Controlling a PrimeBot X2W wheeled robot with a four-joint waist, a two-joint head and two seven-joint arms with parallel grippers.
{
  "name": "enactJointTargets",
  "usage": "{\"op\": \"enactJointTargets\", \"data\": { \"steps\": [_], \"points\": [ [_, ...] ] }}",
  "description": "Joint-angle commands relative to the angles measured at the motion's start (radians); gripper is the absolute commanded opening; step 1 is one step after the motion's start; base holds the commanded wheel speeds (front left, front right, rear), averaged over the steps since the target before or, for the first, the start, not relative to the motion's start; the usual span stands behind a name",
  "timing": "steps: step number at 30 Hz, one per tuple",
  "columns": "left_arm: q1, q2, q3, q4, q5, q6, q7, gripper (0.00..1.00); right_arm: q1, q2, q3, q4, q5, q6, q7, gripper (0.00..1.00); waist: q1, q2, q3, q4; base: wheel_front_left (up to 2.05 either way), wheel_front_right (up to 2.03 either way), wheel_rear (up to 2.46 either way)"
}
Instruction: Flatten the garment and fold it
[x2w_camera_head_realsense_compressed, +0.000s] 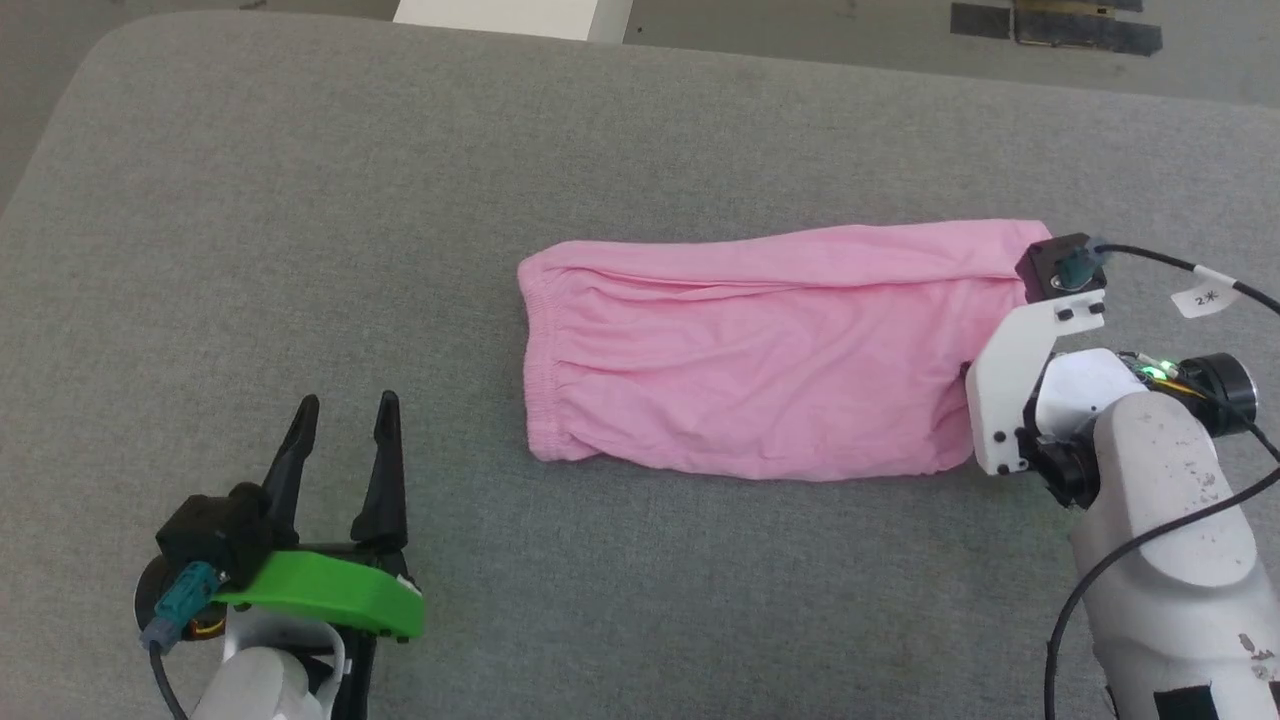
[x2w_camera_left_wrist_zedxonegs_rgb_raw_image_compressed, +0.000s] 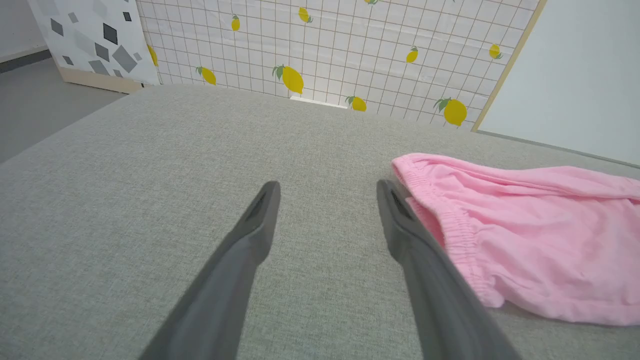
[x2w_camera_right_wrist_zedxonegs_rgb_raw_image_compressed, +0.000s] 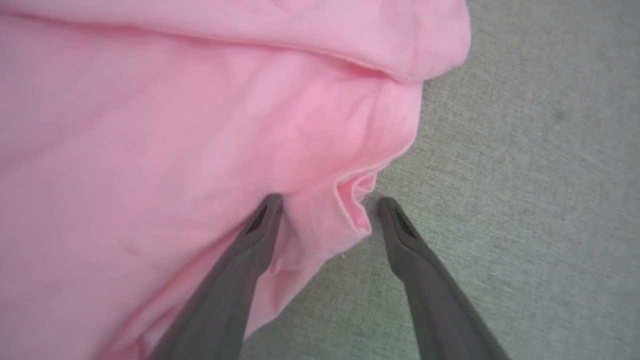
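Right claw (x2w_camera_right_wrist_zedxonegs_rgb_raw_image_compressed: 330, 202), open: its fingers stood apart astride a folded hem of the garment (x2w_camera_right_wrist_zedxonegs_rgb_raw_image_compressed: 175, 125). One finger (x2w_camera_right_wrist_zedxonegs_rgb_raw_image_compressed: 250, 245) lay over the pink cloth and the other over bare grey counter (x2w_camera_right_wrist_zedxonegs_rgb_raw_image_compressed: 525, 200); whether either pressed down could not be told. In the head view this arm's white wrist bracket (x2w_camera_head_realsense_compressed: 1005, 400) covered the garment's (x2w_camera_head_realsense_compressed: 750, 370) right end, hiding the fingers.

Left claw (x2w_camera_head_realsense_compressed: 348, 400), open and empty: it sat above bare counter (x2w_camera_head_realsense_compressed: 300, 200), near the lower left edge and apart from the garment. The gathered waistband (x2w_camera_head_realsense_compressed: 540, 370) faced this claw. In the left wrist view the claw's (x2w_camera_left_wrist_zedxonegs_rgb_raw_image_compressed: 327, 184) right finger overlapped the waistband (x2w_camera_left_wrist_zedxonegs_rgb_raw_image_compressed: 450, 230) in the picture only.

The garment (x2w_camera_left_wrist_zedxonegs_rgb_raw_image_compressed: 540, 240) lay lengthwise across the counter's middle, mostly flat, with shallow creases and one long fold along its far edge.

Surroundings: a black cable bearing a white tag (x2w_camera_head_realsense_compressed: 1205, 295) ran by the right wrist; a green plate (x2w_camera_head_realsense_compressed: 320, 595) sat on the left wrist. Beyond the counter's far edge stood a lemon-printed grid panel (x2w_camera_left_wrist_zedxonegs_rgb_raw_image_compressed: 325, 50) and a panel of grey shapes (x2w_camera_left_wrist_zedxonegs_rgb_raw_image_compressed: 85, 40).
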Motion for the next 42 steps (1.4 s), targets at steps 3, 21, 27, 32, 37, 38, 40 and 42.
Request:
{"op": "enactJointTargets", "data": {
  "steps": [3, 21, 27, 32, 37, 38, 40, 42],
  "points": [
    [-0.008, -0.011, 0.001, 0.022, -0.003, -0.018, -0.005, 1.0, 0.014, 0.01, 0.024, 0.056, 0.022, -0.001, 0.019, 0.0, 0.0001, 0.008, -0.002, -0.003, 0.0, 0.0, 0.0],
    [-0.213, -0.017, -0.182, 0.009, -0.088, 0.047, 0.703, 1.0, -0.019, -0.024, 0.065, 0.024, 0.099, -0.001, -0.032, 0.0, 0.0001, 0.008, -0.008, -0.045, 0.0, 0.0, 0.0],
    [-0.29, -0.03, -0.206, 0.145, -0.075, 0.069, 0.78, 1.0, -0.029, -0.017, 0.087, 0.02, 0.107, -0.001, -0.03, 0.0, 0.0001, 0.008, 0.018, -0.072, 0.0, 0.0, 0.0],
    [-0.306, -0.04, -0.215, 0.237, -0.085, 0.045, 0.766, 0.79, -0.024, -0.013, 0.101, 0.023, 0.114, -0.001, -0.03, 0.0, 0.0001, 0.008, 0.024, -0.087, 0.0, 0.0, 0.0],
    [-0.302, -0.043, -0.216, 0.283, -0.111, 0.007, 0.748, 0.0, -0.007, -0.018, 0.105, 0.026, 0.126, -0.001, -0.035, 0.0, 0.0001, 0.008, 0.011, -0.087, 0.0, 0.0, 0.0],
    [-0.302, -0.042, -0.212, 0.285, -0.114, 0.0, 0.735, 0.0, 0.0, -0.019, 0.104, 0.025, 0.133, -0.001, -0.036, 0.0, 0.0001, 0.008, 0.004, -0.085, 0.0, 0.0, 0.0],
    [-0.301, -0.04, -0.202, 0.288, -0.125, -0.009, 0.717, 0.0, 0.015, -0.023, 0.102, 0.018, 0.148, -0.001, -0.038, 0.0, 0.0001, 0.008, -0.01, -0.082, 0.0, 0.0, 0.0],
    [-0.3, -0.041, -0.188, 0.287, -0.139, -0.012, 0.701, 0.0, 0.034, -0.028, 0.094, 0.004, 0.171, -0.001, -0.042, 0.0, 0.0001, 0.008, -0.029, -0.079, 0.0, 0.0, 0.0]
  ]
}}
